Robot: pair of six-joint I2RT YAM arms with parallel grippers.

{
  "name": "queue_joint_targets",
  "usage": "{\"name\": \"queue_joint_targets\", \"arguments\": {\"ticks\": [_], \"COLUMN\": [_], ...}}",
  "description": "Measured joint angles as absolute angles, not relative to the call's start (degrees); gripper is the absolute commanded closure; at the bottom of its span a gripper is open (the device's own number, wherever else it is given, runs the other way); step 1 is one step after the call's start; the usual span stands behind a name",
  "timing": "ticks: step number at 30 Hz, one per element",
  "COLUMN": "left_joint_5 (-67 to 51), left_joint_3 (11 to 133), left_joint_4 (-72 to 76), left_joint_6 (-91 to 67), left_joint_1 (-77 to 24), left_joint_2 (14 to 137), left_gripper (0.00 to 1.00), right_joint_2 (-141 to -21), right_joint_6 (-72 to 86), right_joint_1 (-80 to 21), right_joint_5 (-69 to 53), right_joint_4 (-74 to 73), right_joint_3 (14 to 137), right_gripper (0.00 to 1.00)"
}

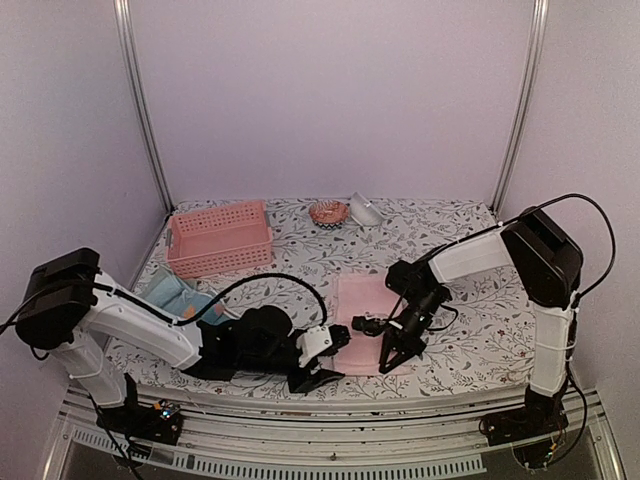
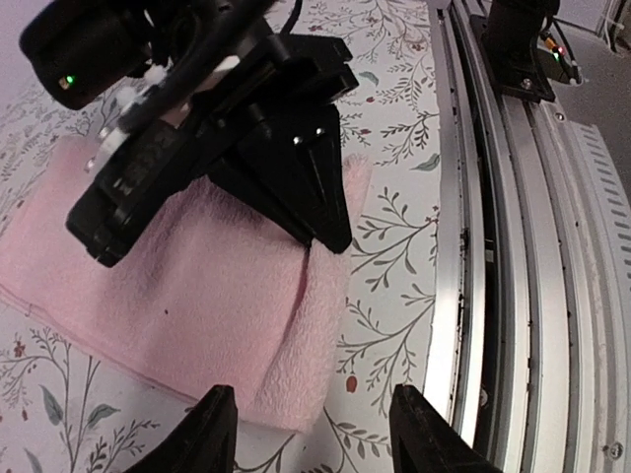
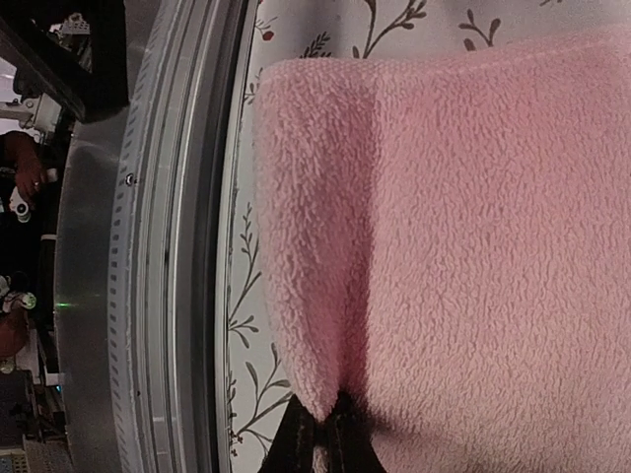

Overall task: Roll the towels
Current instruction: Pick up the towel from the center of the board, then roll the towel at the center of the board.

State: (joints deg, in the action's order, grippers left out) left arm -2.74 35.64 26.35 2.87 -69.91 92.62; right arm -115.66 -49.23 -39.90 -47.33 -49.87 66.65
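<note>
**Q:** What are the left fingers doing?
**A:** The left gripper (image 1: 322, 378) (image 2: 315, 434) sits low by the near table edge. Its two black fingers (image 2: 212, 434) stand moderately apart and hold nothing. The near corner of the pink towel (image 1: 362, 300) (image 2: 197, 305) (image 3: 473, 246) lies just ahead of the tips, in line with the gap. Whether they touch it cannot be told.

**Q:** What is the towel like?
**A:** It is soft, nubby terry, lying as a flat rectangle on the floral table (image 1: 480, 300). One edge is folded over into a thicker band. It stretches from just ahead of the left fingers to under the right ones.

**Q:** And the right fingers?
**A:** The right gripper (image 1: 388, 365) (image 2: 333, 232) (image 3: 320, 439) points down at the towel. Its black, wedge-shaped fingers are pressed together, pinching a ridge of cloth at the folded edge. A crease runs into the tips.

**Q:** What else is around?
**A:** Far to the left of the left fingers lies a blue towel (image 1: 172, 292), partly hidden by the left arm. Beyond it stands a pink perforated basket (image 1: 220, 238). Far behind the right fingers sits a small orange bowl (image 1: 328, 212). A ribbed metal rail (image 2: 493, 246) (image 3: 168, 246) runs close beside both sets of fingers, along the towel's near edge.
</note>
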Motion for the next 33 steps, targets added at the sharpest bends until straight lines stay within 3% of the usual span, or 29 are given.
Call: {"name": "queue_joint_targets", "arguments": {"ticks": [13, 25, 33], "left_joint_5": [-4.80, -4.38, -3.57], "left_joint_3": [51.44, 54.50, 56.27], "left_joint_4": [24.08, 21.56, 21.50], "left_joint_6": [15.16, 18.44, 18.44], "left_joint_1": [-71.53, -71.53, -71.55], "left_joint_2": [107.77, 114.50, 115.90], "left_gripper": [0.48, 0.61, 0.76], "right_joint_2": [-120.95, -122.13, -122.39], "right_joint_6": [-53.21, -53.19, -53.17], "right_joint_1": [-37.54, -37.41, -37.23], "right_joint_5": [-52.90, -54.19, -54.39], "right_joint_4": [-58.76, -59.59, -59.96], "right_joint_3": [70.22, 70.43, 70.67], "right_gripper": [0.97, 0.97, 0.96]}}
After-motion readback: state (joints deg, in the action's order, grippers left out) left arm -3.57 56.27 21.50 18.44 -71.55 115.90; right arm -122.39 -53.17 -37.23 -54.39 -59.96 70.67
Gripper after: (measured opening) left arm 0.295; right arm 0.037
